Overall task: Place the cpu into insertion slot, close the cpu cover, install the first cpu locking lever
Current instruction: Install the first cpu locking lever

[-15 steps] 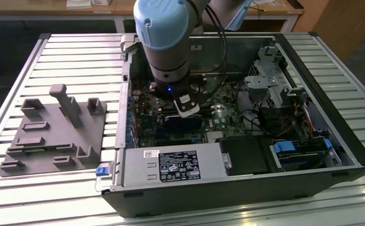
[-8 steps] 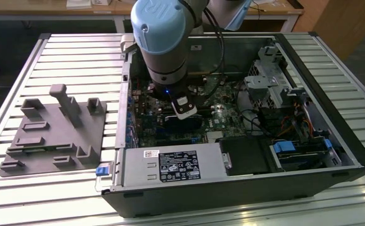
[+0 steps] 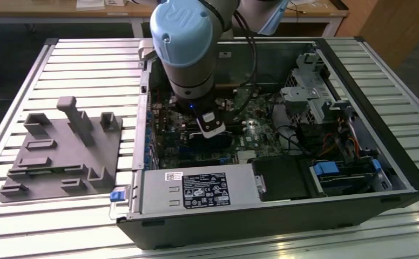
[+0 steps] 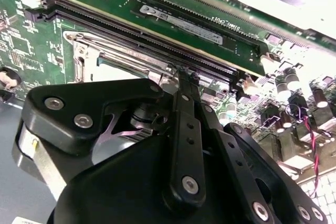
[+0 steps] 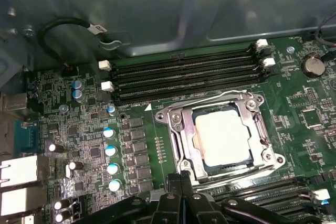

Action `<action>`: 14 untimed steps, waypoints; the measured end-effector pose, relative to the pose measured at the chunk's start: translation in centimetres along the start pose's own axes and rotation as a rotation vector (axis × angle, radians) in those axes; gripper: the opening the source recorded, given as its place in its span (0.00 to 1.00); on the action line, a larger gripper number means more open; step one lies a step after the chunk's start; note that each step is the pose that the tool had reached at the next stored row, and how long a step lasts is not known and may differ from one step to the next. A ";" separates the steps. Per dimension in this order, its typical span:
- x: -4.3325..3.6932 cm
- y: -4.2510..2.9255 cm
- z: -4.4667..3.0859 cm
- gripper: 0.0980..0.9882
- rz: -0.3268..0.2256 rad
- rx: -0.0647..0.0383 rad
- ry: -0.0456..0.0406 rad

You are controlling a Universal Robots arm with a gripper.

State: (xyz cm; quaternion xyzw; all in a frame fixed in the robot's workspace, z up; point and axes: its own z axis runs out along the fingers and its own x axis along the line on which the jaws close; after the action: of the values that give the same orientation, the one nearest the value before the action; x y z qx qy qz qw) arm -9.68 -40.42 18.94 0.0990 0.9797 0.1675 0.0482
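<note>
Resting on a slatted silvery metal surface (image 3: 80,65), filling most of the exterior view: an open black computer case (image 3: 282,216), with a grey moulded fixture tray (image 3: 58,156) lying at the left of the frame. Showing along the top edge: a pale wooden bench (image 3: 51,8) and a wooden cabinet (image 3: 397,21) at the upper right.

Reaching down into the case at centre frame: a pale blue and grey robot arm (image 3: 184,48). Hovering low over the green motherboard (image 5: 84,129), the black pincer (image 5: 181,178), fingers (image 4: 185,129) pressed together, tips meeting at a narrow point beside the socket's near edge; gripping nothing visible. Cannot tell whether the tips are touching the metal there.

Sitting in the middle of the first wrist view: the flat square cpu with pale silvery-beige face (image 5: 223,137), lying inside the dark square insertion slot (image 5: 198,158). Lying down around the chip: the thin silvery metal cpu cover frame (image 5: 178,124). Running above the socket: long black memory slots (image 5: 184,74).
</note>
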 end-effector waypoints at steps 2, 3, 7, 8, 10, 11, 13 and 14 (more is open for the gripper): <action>0.02 -0.04 0.09 0.01 0.000 -0.001 0.0003; 0.03 -0.06 0.13 0.01 0.000 -0.001 0.0003; 0.05 -0.10 0.23 0.01 0.000 0.000 0.0005; 0.05 -0.10 0.23 0.01 0.000 0.000 0.0005; 0.05 -0.10 0.25 0.01 0.000 -0.001 0.0004; 0.05 -0.10 0.25 0.01 0.000 -0.001 0.0004; 0.04 -0.06 0.14 0.01 0.000 -0.001 0.0004; 0.03 -0.01 0.02 0.01 0.000 -0.001 0.0002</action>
State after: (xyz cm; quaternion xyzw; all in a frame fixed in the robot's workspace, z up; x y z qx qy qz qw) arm -9.71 -40.42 18.92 0.0990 0.9796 0.1681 0.0481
